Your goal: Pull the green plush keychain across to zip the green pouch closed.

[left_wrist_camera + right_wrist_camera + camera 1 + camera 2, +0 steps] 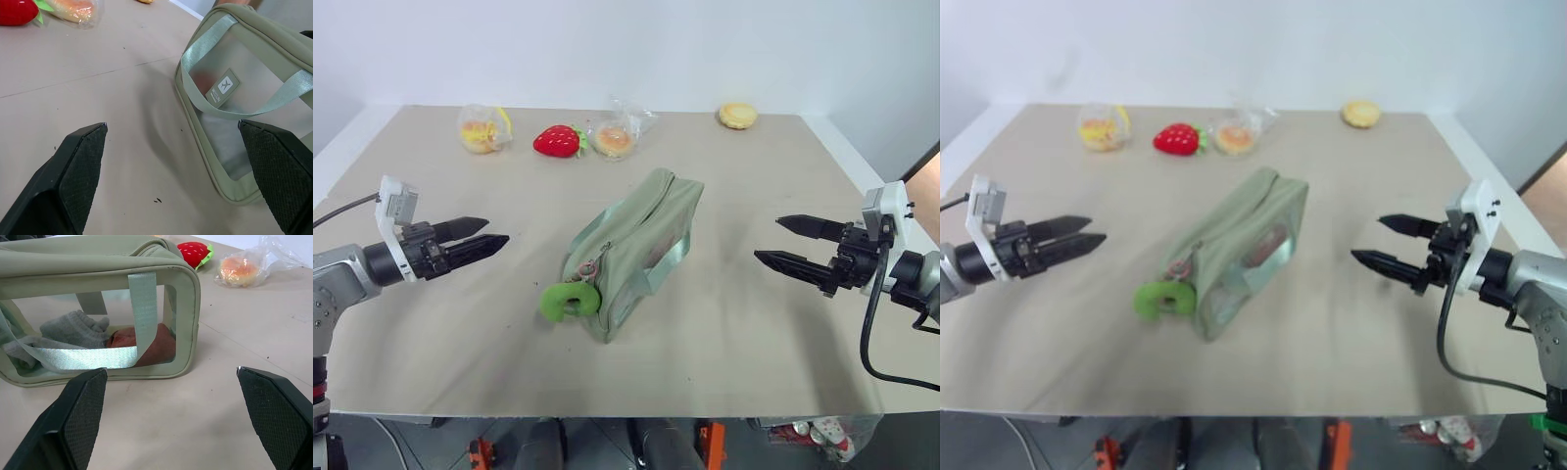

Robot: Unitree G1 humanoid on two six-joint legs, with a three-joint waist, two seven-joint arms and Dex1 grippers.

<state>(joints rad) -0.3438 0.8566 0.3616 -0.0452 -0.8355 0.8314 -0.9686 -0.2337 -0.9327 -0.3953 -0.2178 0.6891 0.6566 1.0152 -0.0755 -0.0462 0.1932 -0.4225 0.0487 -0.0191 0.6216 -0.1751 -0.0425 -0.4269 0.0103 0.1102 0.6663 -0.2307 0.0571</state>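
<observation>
Green and fuzzy, the keychain [570,300] hung at the near end of the pouch [636,250], which lay mid-table between our two hands, so we judged the zip unpulled. We held the left gripper [481,238] and right gripper [790,242] wide, empty, well apart from it. Beige table [754,333], white wall; a strawberry [557,141] at the back.
</observation>
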